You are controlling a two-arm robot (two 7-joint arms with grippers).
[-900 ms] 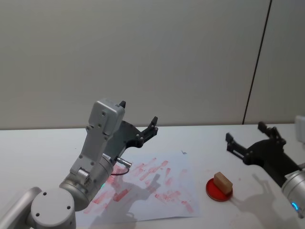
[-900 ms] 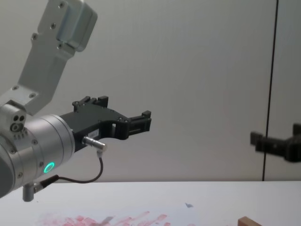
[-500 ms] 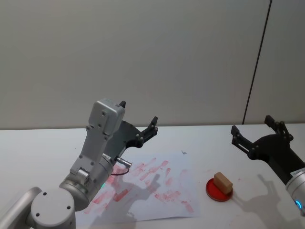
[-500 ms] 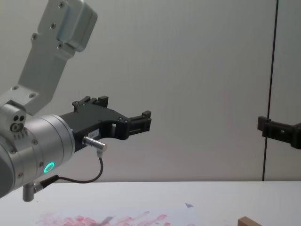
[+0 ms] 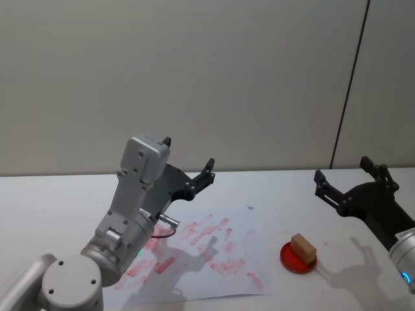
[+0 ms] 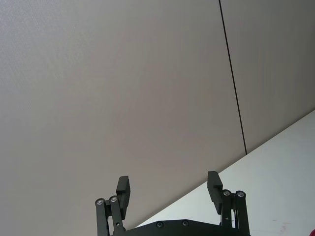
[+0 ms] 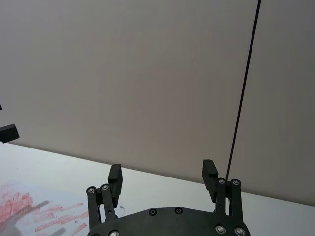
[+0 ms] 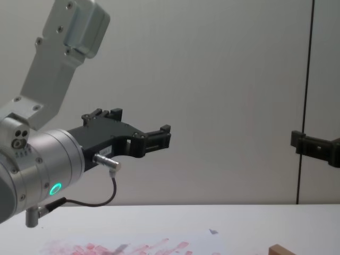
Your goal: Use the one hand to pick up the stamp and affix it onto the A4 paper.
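While the right end effector (image 5: 341,170) hangs in the air with its two black fingers spread wide and nothing between them, the stamp (image 5: 303,246) lies on a round red pad (image 5: 288,262) on the white bench (image 5: 52,201), at about 7 o'clock from it. The stamp is a small light-brown wooden block with squared edges. The A4 paper (image 5: 249,227), white with many red-pink prints, lies flat at 9 o'clock from the stamp. The left end effector (image 5: 188,152), also wide open, is raised roughly over the paper.
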